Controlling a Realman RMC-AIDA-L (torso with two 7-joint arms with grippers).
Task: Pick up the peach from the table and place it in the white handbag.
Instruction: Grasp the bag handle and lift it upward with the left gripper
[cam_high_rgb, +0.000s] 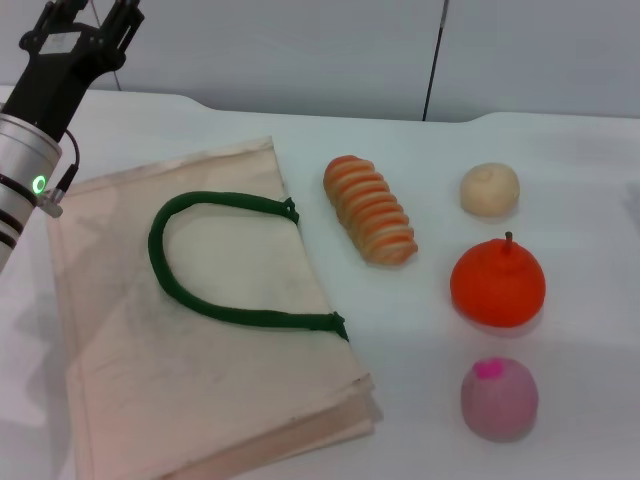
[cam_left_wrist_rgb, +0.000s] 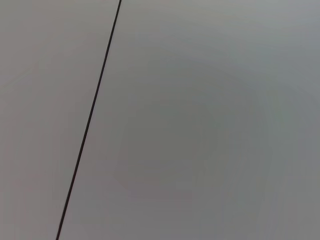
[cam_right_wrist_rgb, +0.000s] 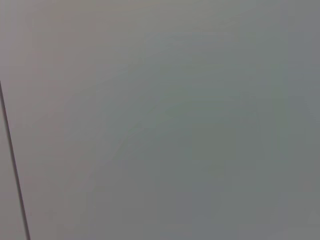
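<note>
The small round dusty-pink fuzzy peach (cam_high_rgb: 499, 399), with a bright magenta spot on top, sits on the white bench (cam_high_rgb: 420, 340) at the near right, apart from everything else and untouched. Just beyond it stands a bright orange round fruit (cam_high_rgb: 498, 281) with a short stem, and farther still a small beige round bun (cam_high_rgb: 490, 189), the three forming a line running away from the robot. To their left, nearer the middle of the bench, lies a long ridged orange-and-cream striped bread loaf (cam_high_rgb: 369, 209). The large flat cream fabric white handbag (cam_high_rgb: 200, 340) lies flat over the left half of the bench, its dark green looped handle (cam_high_rgb: 215, 262) resting on top of it. The left gripper (cam_high_rgb: 85, 25) is raised at the far left, above the bag's far corner; its jaws are open. Both wrist views show only a plain grey surface crossed by a thin dark line.
</note>
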